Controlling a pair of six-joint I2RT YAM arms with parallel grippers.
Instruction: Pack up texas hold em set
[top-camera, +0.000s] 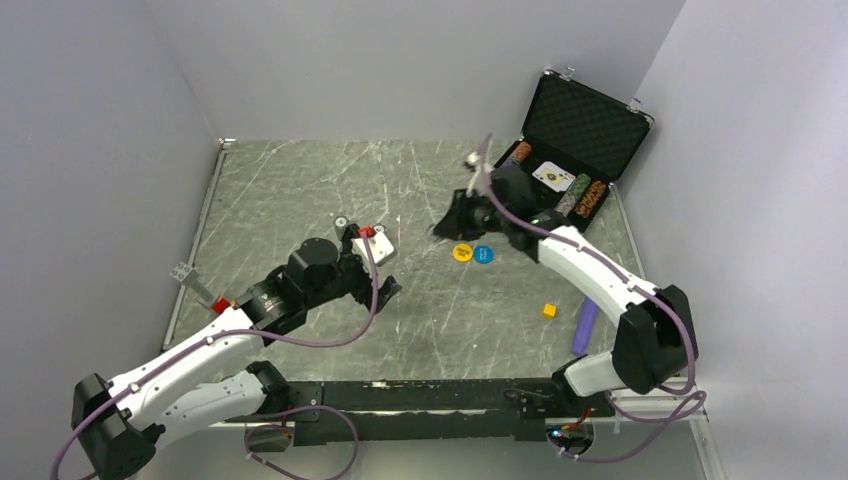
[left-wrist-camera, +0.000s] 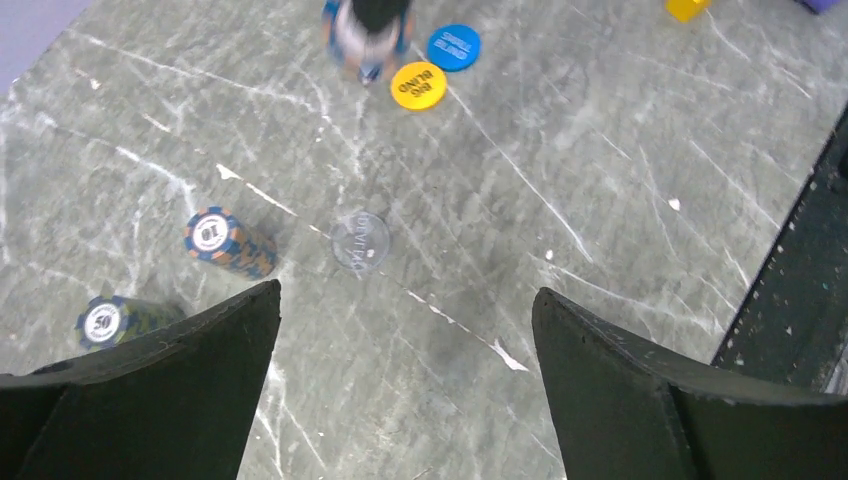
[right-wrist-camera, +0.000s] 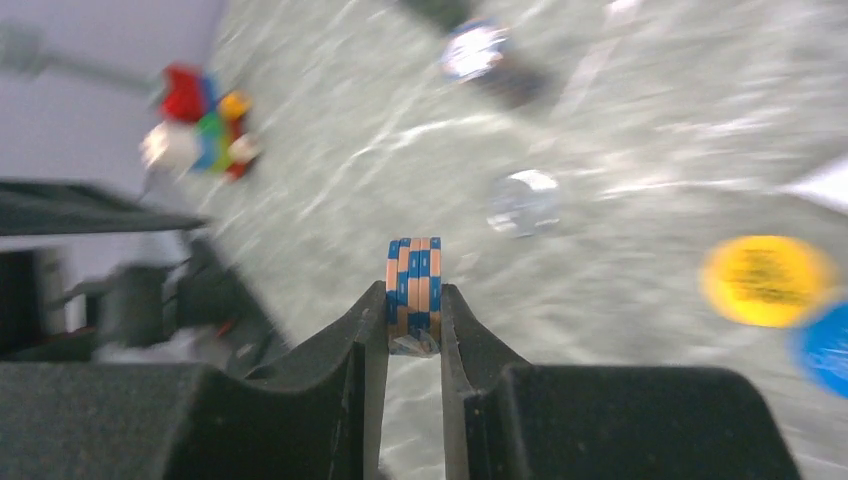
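Your right gripper (right-wrist-camera: 415, 300) pinches a small blue-and-orange chip stack (right-wrist-camera: 415, 285) near the open briefcase (top-camera: 585, 125).
The briefcase sits tight in the far right corner, its foam-lined lid upright. On its near-left side lie a flat yellow disc (top-camera: 462, 252) and a blue disc (top-camera: 484, 254) on bare veined table (top-camera: 300, 190). Your right arm stretches out well above the table. Well away from the briefcase, your left gripper (left-wrist-camera: 405, 292) has its jaws spread wide.

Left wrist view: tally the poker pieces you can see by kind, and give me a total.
Chip stacks: 3 (10 stack, 50 stack, held stack in the right gripper)
Discs: 3 (yellow disc, blue disc, clear disc)
Total: 6
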